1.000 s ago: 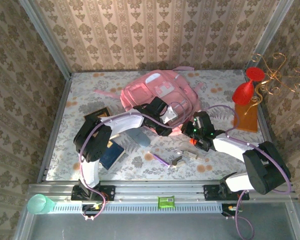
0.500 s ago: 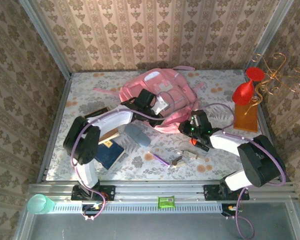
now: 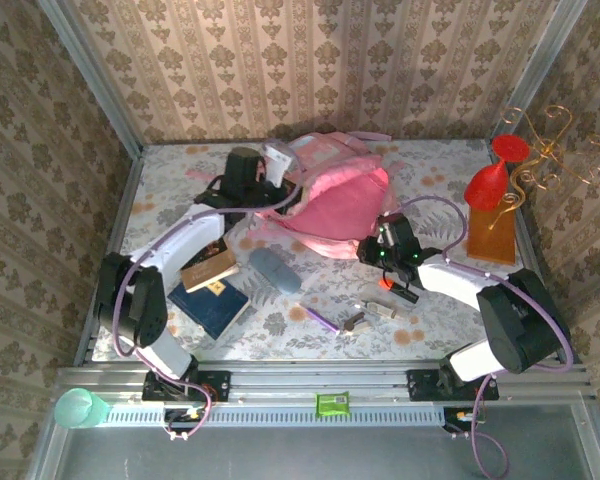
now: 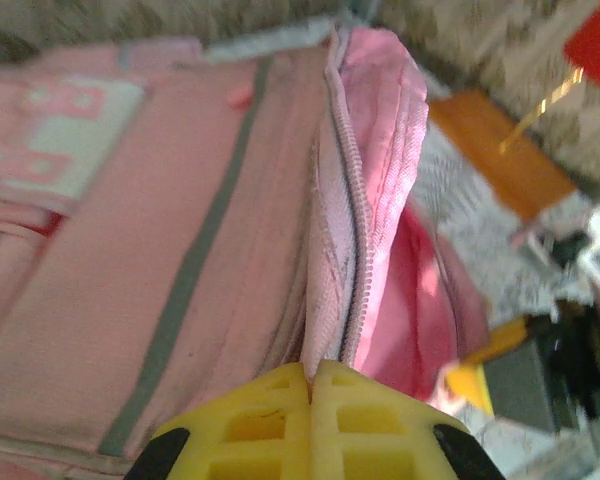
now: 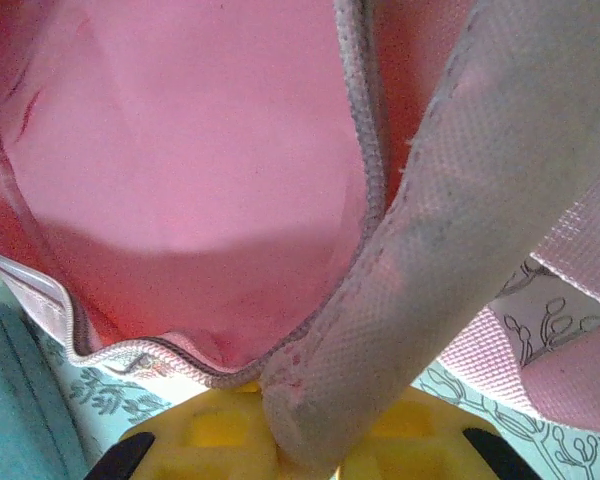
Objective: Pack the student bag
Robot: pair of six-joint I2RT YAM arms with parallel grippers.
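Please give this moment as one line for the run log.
student bag: mouth open | left gripper: shut on its zipper edge | right gripper: part open around its near edge

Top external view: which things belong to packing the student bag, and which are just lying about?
Job in hand: student bag; likely for packing: blue book, brown book, grey case, purple pen.
Lying about: red goblet, gold wire stand, orange block, teal cup.
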